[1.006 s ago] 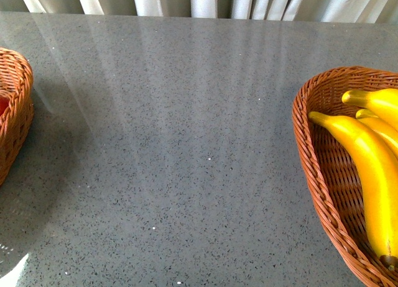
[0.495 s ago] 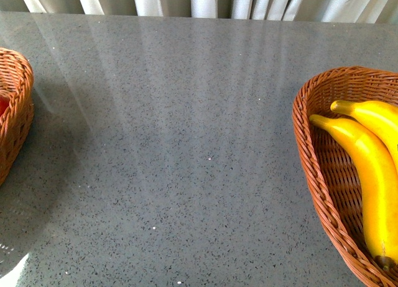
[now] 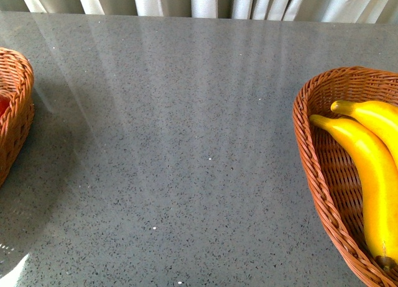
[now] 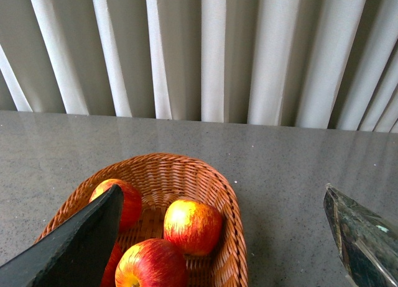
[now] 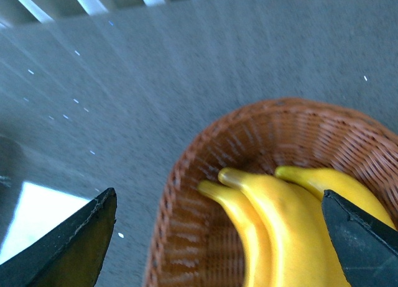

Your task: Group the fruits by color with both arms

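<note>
Yellow bananas (image 3: 367,175) lie in a wicker basket (image 3: 317,175) at the right of the front view. The right wrist view shows three bananas (image 5: 280,231) in that basket (image 5: 186,194), below my open right gripper (image 5: 217,237), which holds nothing. Red apples with yellow streaks (image 4: 191,226) lie in another wicker basket (image 4: 230,218) in the left wrist view. My open left gripper (image 4: 221,237) hangs above it, empty. In the front view only this basket's rim (image 3: 22,94) and a sliver of red show at the left edge. Neither arm shows in the front view.
A grey speckled tabletop (image 3: 180,144) stretches between the two baskets. Pale pleated curtains (image 4: 211,51) hang behind the table's far edge.
In the right basket the bananas have shifted: the upper banana dropped lower and settled between one second ago and half a second ago. Nothing has moved since.
</note>
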`<act>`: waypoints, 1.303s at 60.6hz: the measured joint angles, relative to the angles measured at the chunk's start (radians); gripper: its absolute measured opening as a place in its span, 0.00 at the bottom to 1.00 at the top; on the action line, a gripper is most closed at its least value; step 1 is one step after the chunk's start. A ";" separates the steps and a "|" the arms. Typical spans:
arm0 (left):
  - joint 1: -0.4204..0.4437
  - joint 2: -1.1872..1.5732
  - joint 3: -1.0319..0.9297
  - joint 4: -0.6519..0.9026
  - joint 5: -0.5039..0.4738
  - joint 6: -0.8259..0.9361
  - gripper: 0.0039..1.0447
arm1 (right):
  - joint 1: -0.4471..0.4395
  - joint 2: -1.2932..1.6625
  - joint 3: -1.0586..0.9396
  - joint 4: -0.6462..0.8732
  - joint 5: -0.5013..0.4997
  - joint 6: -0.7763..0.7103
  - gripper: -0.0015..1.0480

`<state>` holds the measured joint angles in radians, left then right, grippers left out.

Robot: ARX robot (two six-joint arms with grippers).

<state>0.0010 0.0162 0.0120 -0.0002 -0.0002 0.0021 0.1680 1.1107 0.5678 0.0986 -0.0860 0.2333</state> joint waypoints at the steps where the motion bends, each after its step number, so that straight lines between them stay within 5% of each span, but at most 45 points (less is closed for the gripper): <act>1: 0.000 0.000 0.000 0.000 0.000 0.000 0.91 | 0.009 -0.013 -0.003 0.008 0.006 0.011 0.91; 8: 0.000 0.000 0.000 0.000 0.000 0.000 0.91 | 0.024 -0.037 -0.010 0.017 0.018 0.043 0.91; 14: 0.000 0.000 0.000 0.000 0.000 0.000 0.91 | 0.036 -0.032 -0.171 0.418 0.248 -0.093 0.75; 18: 0.000 0.000 0.000 0.000 0.000 0.000 0.91 | 0.014 -0.076 -0.268 0.601 0.258 -0.171 0.59; 37: 0.000 0.000 0.000 0.000 0.000 0.000 0.91 | -0.063 -0.272 -0.423 0.586 0.185 -0.224 0.03; 51: 0.000 0.000 0.000 0.000 0.000 0.000 0.91 | -0.162 -0.410 -0.488 0.509 0.093 -0.230 0.02; 79: 0.000 0.000 0.000 0.000 0.000 0.000 0.91 | -0.166 -0.705 -0.550 0.306 0.086 -0.230 0.02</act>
<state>0.0006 0.0162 0.0120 -0.0002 -0.0002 0.0021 0.0025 0.4061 0.0177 0.4042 0.0002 0.0032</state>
